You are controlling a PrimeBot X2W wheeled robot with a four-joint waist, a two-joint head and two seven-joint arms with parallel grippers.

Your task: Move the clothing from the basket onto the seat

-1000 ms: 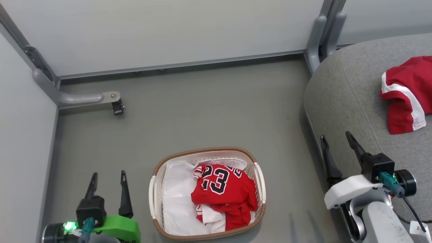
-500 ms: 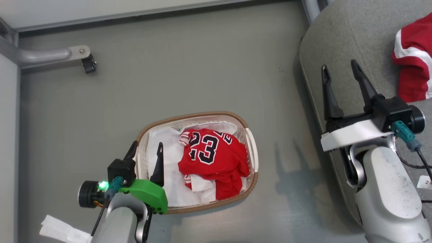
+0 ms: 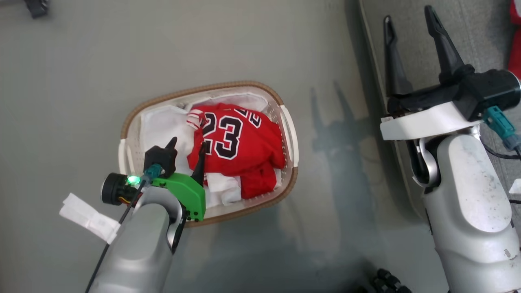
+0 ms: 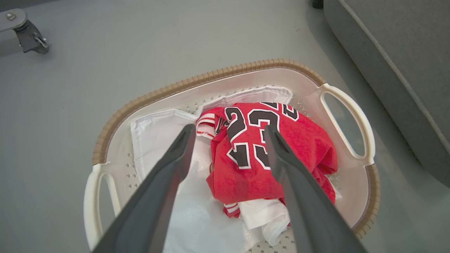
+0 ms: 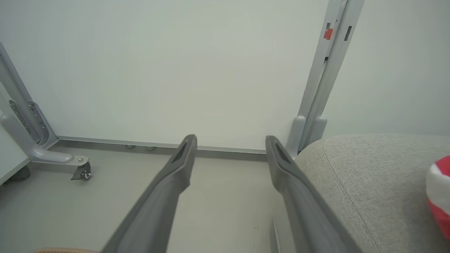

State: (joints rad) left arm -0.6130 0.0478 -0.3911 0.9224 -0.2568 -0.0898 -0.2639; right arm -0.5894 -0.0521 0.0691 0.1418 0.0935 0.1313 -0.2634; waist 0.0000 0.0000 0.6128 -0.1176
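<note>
Left gripper (image 3: pixel 188 141) gapes empty above the jersey (image 3: pixel 240 142); white liner (image 3: pixel 163 126) beside it; right gripper (image 3: pixel 409 14) open and empty by the sofa.

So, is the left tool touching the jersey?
Cannot tell: in the left wrist view the open left tool overlaps the jersey; neither contact nor gap shows.

One number reads clearly — a black, white-edged "23" on the red jersey (image 3: pixel 236 138).
</note>
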